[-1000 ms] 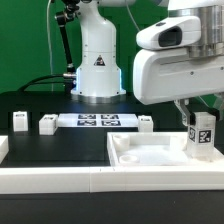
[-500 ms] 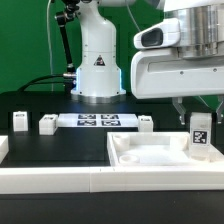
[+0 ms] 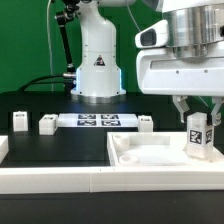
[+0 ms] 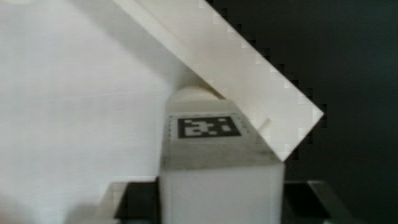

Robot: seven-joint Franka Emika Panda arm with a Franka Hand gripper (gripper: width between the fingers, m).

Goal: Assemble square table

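The square table top (image 3: 150,157) is a white recessed square lying at the exterior view's right, and it fills much of the wrist view (image 4: 71,90). My gripper (image 3: 200,118) is shut on a white tagged leg peg (image 3: 200,136) and holds it upright over the top's right corner. In the wrist view the peg (image 4: 222,160) sits between my dark fingers (image 4: 135,203), tag facing the camera, beside the top's raised rim (image 4: 231,60). Three more leg pegs stand on the black board: one (image 3: 18,122), another (image 3: 47,125) and a third (image 3: 145,123).
The marker board (image 3: 97,121) lies between the loose pegs at the back. The arm's white base (image 3: 97,65) stands behind it. A long white rail (image 3: 55,181) borders the black board at the front.
My wrist has turned. The held peg has stayed over the top's right corner, moving only slightly.
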